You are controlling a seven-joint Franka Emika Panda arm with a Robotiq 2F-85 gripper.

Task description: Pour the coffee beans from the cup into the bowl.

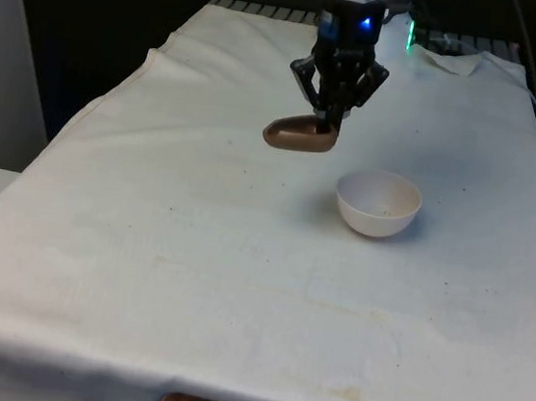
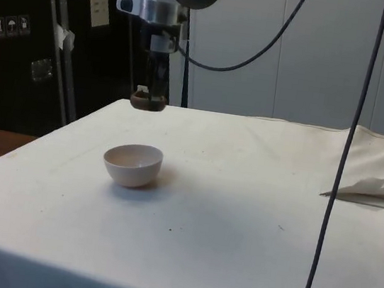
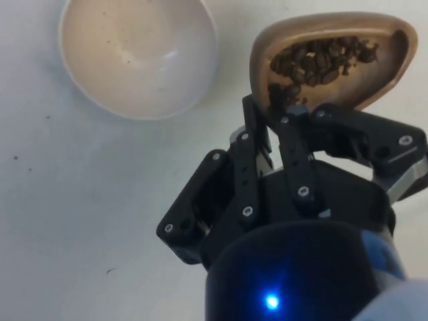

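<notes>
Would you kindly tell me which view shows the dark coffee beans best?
The wrist view: the dark coffee beans lie visibly inside the brown cup. The front and side views show mostly the cup's outside.

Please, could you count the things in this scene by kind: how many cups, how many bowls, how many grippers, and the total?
Cups: 1, the brown cup with coffee beans inside, held above the table
Bowls: 1, the white bowl on the white cloth
Grippers: 1, the black gripper holding the cup by its rim
Total: 3
</notes>
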